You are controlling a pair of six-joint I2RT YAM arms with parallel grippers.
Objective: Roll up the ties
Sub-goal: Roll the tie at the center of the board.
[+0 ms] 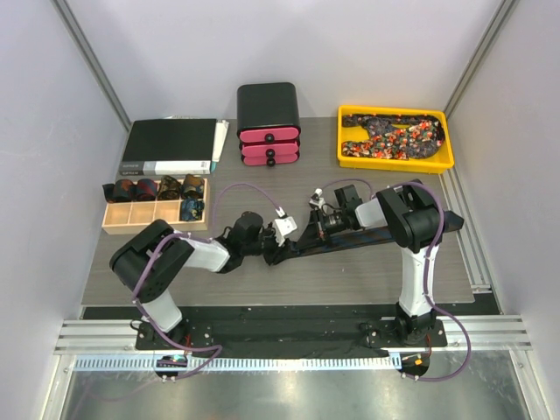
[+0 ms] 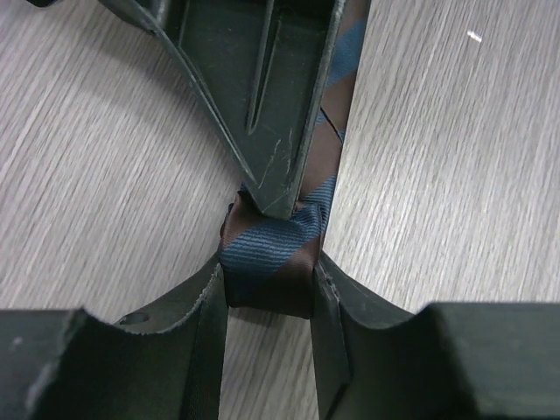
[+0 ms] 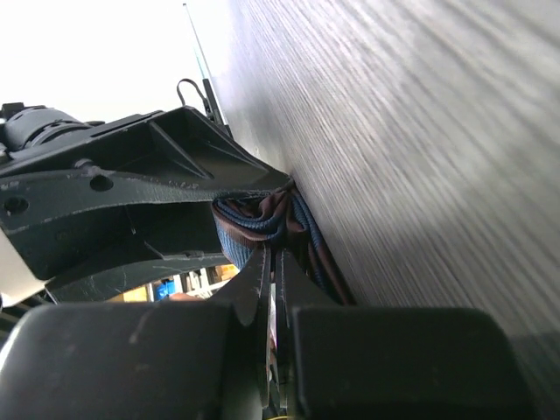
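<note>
we see pale walls (image 1: pixel 350 44) enclosing a grey wood-grain table (image 1: pixel 350 282), evenly lit, aluminium rails (image 1: pixel 96 337) nearest us.

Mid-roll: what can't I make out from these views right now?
- Left wrist: fold of the striped tie partly hidden behind right fingers; its length cut by the top edge.
- Right wrist: tie's tail hidden behind own fingers.
- Top view: roll too small to see.

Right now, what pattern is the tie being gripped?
The tie is brown with diagonal blue stripes, clearest in left wrist view.
</note>
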